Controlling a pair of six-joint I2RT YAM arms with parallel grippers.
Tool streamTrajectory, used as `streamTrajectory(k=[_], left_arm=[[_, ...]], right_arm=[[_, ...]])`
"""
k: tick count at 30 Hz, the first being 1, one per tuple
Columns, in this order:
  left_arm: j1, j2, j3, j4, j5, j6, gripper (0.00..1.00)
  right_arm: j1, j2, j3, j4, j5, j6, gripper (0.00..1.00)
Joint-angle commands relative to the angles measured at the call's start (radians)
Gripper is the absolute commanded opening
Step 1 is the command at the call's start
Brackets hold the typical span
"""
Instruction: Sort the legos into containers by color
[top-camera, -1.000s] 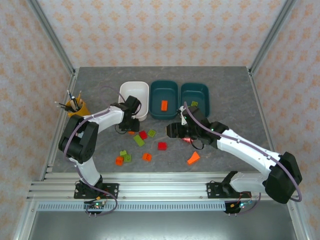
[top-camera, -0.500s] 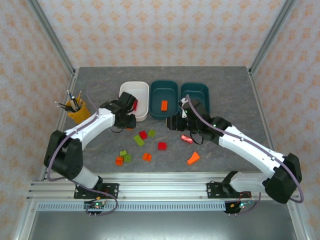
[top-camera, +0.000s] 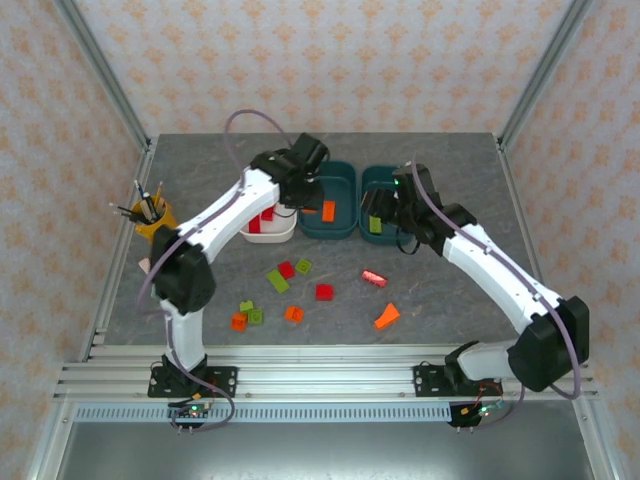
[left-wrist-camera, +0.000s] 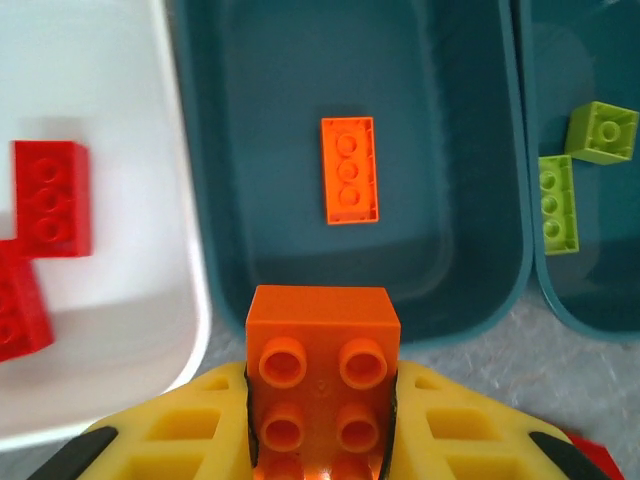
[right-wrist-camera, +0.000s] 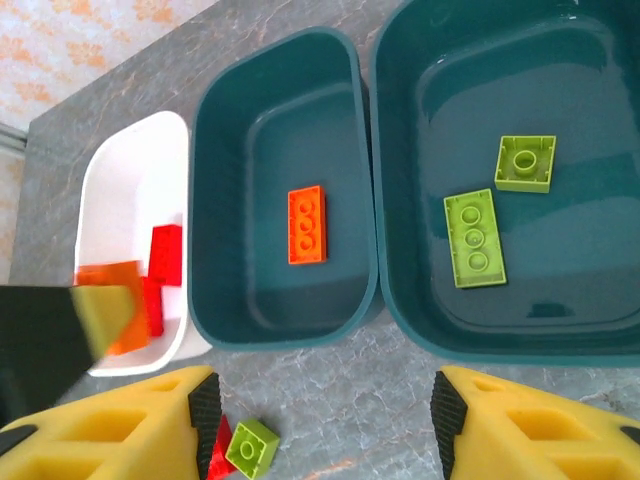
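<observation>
- The left gripper (left-wrist-camera: 320, 400) is clenched on an orange brick (left-wrist-camera: 322, 345), which hangs over the near rim of the middle teal tub (left-wrist-camera: 480, 270), just beside the white tub (left-wrist-camera: 120, 340).
- If it lets go here, I think the brick may hit the rim and fall on the table (left-wrist-camera: 560, 355) or among the red bricks (left-wrist-camera: 50, 197).
- The right gripper (right-wrist-camera: 327, 405) stands released and empty near the right teal tub (right-wrist-camera: 600, 330); both grippers are close together and could bump.
</observation>
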Motion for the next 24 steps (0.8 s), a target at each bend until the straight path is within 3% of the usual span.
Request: streamTrajectory(k=[1, 10, 20, 24], left_arm=[[-0.003, 0.122, 0.120, -0.130, -0.076, -0.036, 0.28], [-0.010, 0.353, 0.343, -0.201, -0.128, -0.071, 0.29], [-0.008, 0.455, 0.387, -0.232, -0.166, -0.093, 0.30], [-0.008, 0.466, 0.390, -0.230, -0.149, -0.093, 0.39]], right_arm=[[-0.030, 0.034, 0.059, -0.020, -0.077, 0.059, 0.60], [-0.094, 0.099, 0.100, 0.036, -0.270, 0.114, 0.66], [-0.100, 0.142, 0.154, 0.001, -0.293, 0.116, 0.67], [-0.100, 0.140, 0.154, -0.020, -0.292, 0.107, 0.67]])
